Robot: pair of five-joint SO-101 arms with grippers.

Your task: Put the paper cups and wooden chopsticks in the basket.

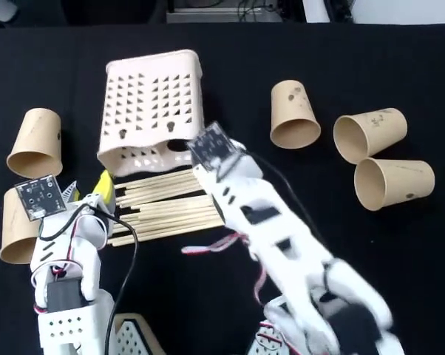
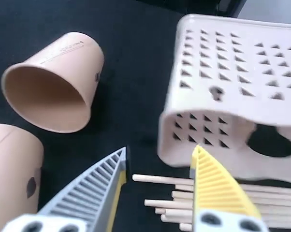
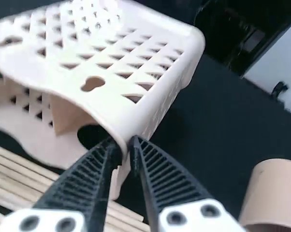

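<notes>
Chopsticks of pale wood [image 1: 163, 211] are lying piled at centre left of the high view, just below the cream perforated plastic basket [image 1: 152, 96], which is lying on its side. The right gripper [image 3: 122, 145] is pinching the basket's rim. The left gripper [image 2: 160, 152] is hovering, fingers spread, over the chopstick ends. Brown paper cups [image 1: 36, 142] are lying at far left and upper right.

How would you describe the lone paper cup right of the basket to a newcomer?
Find the pale perforated basket lying on its side mid-table, then look to its right. It is the paper cup nearest the basket, set apart on its own; the other two cups on that side lie together farther out.
</notes>
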